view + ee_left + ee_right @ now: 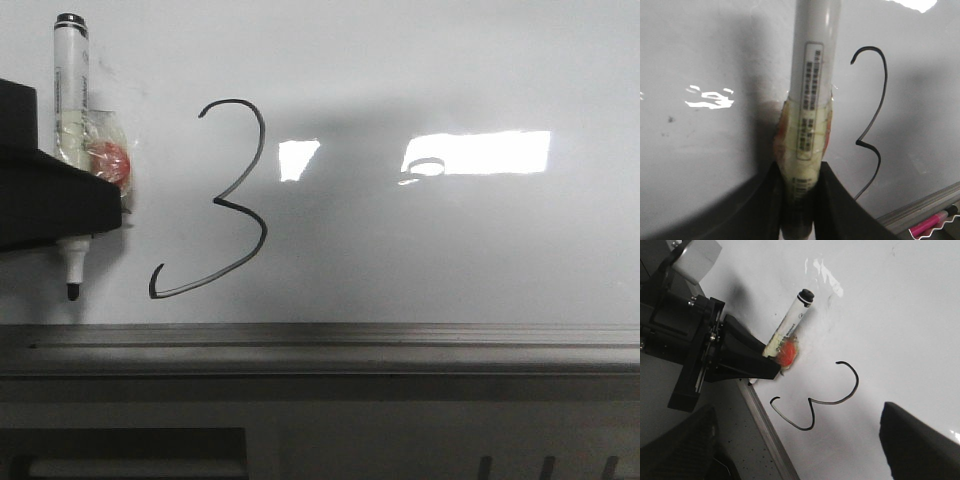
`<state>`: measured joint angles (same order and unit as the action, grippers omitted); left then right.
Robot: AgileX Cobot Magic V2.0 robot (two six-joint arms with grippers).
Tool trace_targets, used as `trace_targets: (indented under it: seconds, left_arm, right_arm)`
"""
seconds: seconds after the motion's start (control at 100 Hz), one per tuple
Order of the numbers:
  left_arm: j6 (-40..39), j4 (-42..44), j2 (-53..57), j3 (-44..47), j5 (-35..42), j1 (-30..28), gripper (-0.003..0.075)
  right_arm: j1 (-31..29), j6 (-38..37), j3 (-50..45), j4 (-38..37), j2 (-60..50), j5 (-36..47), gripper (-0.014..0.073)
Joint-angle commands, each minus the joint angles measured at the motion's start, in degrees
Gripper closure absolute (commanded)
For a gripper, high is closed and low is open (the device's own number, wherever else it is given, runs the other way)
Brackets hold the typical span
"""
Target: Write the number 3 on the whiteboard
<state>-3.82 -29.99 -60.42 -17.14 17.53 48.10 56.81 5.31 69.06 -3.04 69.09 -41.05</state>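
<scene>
A black hand-drawn number 3 point(218, 203) stands on the whiteboard point(450, 250), left of centre. My left gripper point(85, 205) is shut on a white marker point(72, 100) wrapped in tape with an orange patch. It holds the marker upright just left of the digit. The black tip point(72, 291) is level with the end of the tail; I cannot tell if it touches. In the left wrist view the jaws point(800, 195) clamp the marker point(815, 75) beside the 3 point(858, 143). My right gripper point(800, 450) is open and empty, off the board, facing the 3 point(812, 400).
A grey metal rail point(320, 345) runs along the board's bottom edge. A pink marker point(930, 224) lies below it. Bright light reflections point(480, 152) sit right of the digit. A speckled grey surface point(740, 440) lies below the rail.
</scene>
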Motion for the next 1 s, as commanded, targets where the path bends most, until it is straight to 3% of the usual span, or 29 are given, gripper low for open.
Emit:
trace_targets:
  seconds: [0.0,0.08,0.26,0.34,0.5,0.57,0.64,0.67,0.71,0.72,0.75,0.8,0.99]
  left_arm:
    - [-0.3,-0.89,-0.34,-1.34,2.77,0.09,0.0734]
    - [-0.3,-0.89,-0.34,-1.34,2.77,0.09,0.0661]
    - [-0.3,-1.16,-0.22,-1.34,3.12,0.09,0.0306]
    - [-0.12,-1.16,0.34,-1.34,2.87,0.09,0.0276]
    - [3.82,-1.04,4.66,-1.34,2.74,0.09,0.0279]
    - [5.93,-0.93,8.02,-1.34,1.97,0.09,0.0279]
    - [7.33,-0.93,12.03,-1.34,1.02,0.09,0.0309]
    - [8.05,-0.82,13.8,-1.34,0.47,0.09,0.0349]
    - [9.57,-0.84,16.52,-1.34,0.16,0.09,0.0444]
    - [9.89,-0.84,17.47,-1.34,-0.01,0.09,0.0483]
    - [11.62,-0.84,19.37,-1.34,-0.12,0.09,0.0568]
    - [15.39,-0.7,23.26,-1.24,-0.72,0.09,0.0744]
    - [24.31,-0.56,35.11,-0.48,-2.58,0.09,0.0741]
  right_arm:
    - [-0.39,-0.11,1.94,-0.64,-1.64,2.89,0.0012]
    - [-0.39,-0.11,1.94,-0.64,-1.64,2.54,0.0012]
    - [-0.39,-0.11,1.94,-0.64,-1.64,2.4,0.0012]
    - [-0.39,-0.11,1.94,-0.64,-1.68,2.4,0.0012]
    - [-0.39,-0.11,1.94,-1.01,-2.81,1.58,0.0015]
    - [-0.39,-0.11,1.56,-1.04,-4.02,0.89,0.0071]
    - [-0.47,-0.58,1.43,-1.28,-5.64,0.37,0.0241]
    - [-0.47,-1.17,1.13,-1.81,-6.71,0.56,0.0372]
    - [-0.47,-1.31,0.48,-1.93,-7.91,0.89,0.0517]
    - [-0.47,-1.31,0.2,-1.93,-8.41,1.13,0.0601]
    - [-0.47,-1.31,-0.28,-1.93,-9.53,1.68,0.0667]
    - [-0.47,-2.24,-1.99,-1.93,-11.93,2.85,0.0646]
    - [-0.47,-2.24,-12.09,-2.37,-22.56,10.65,0.0646]
